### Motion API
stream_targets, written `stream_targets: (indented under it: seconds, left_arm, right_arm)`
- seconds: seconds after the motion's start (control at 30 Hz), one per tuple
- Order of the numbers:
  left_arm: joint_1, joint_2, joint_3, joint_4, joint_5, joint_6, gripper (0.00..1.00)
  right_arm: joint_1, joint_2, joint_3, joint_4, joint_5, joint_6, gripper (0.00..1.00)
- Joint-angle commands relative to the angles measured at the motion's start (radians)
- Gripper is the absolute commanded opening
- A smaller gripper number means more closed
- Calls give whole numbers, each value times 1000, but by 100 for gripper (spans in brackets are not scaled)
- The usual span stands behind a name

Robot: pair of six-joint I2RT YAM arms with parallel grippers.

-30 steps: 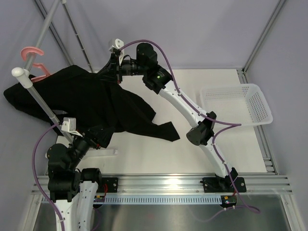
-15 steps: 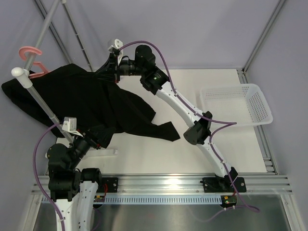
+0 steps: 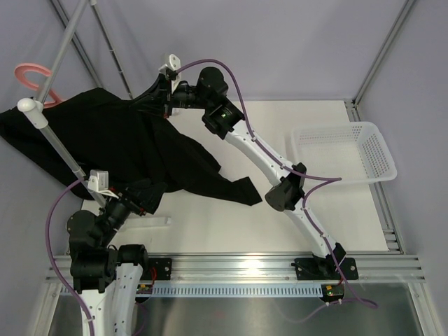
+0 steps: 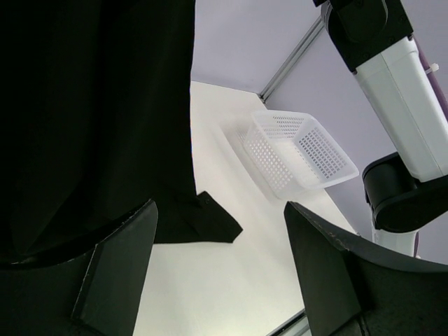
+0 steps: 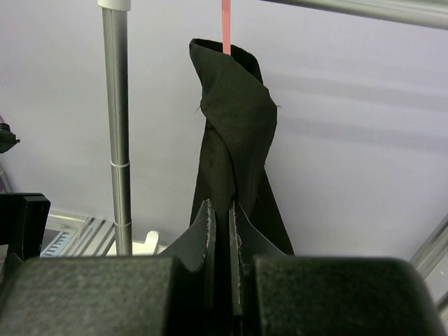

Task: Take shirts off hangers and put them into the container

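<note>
Top external: we note the black shirt (image 3: 133, 150) held up over the left half of the table (image 3: 210, 224). It is plain matte cloth with no print, and one pointed flap reaches toward mid-table. Its far left end hangs past the table edge, under the white rack pole (image 3: 61, 150). The pink hanger (image 3: 31, 70) shows only its curved hook, above the shirt's upper left corner. The right gripper (image 3: 152, 103) sits at the shirt's far edge, the left gripper (image 3: 143, 198) at its near hem. The white mesh basket (image 3: 332, 128) stands at the table's right side, well apart from the shirt. Left wrist: the shirt (image 4: 91, 105) fills the left of the view as a dark sheet, its flap lying on the table (image 4: 231, 301). The left gripper (image 4: 220, 210) has its jaws spread wide with bare table between them. Cloth passes by the left finger; we cannot tell whether it touches. The basket (image 4: 276, 164) lies beyond. Right wrist: the right gripper (image 5: 222, 213) is pinched narrow on a fold of the shirt (image 5: 234, 119). The cloth rises as a twisted column to the thin pink hanger (image 5: 227, 21), beside the rack pole (image 5: 115, 105).
</note>
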Motion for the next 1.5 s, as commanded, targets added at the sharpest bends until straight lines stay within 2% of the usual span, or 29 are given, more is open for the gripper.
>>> stream_targets:
  seconds: [0.0,0.5,0.93,1.23,1.47]
  left_arm:
    - [-3,-1,-10,81,15,-23,78]
    - [-3,-2,-33,132,30,-48,77]
    - [-5,4,-55,187,49,-74,77]
    - [-5,30,-35,209,41,-77,77]
    - [-5,62,51,114,-29,9,77]
  right_arm:
    - [23,-47,63,130,43,-22,0]
    - [37,45,69,154,71,-43,0]
    - [38,105,72,105,55,-63,0]
    - [18,90,54,49,49,-74,0]
    - [8,-18,-3,-71,81,-145,0]
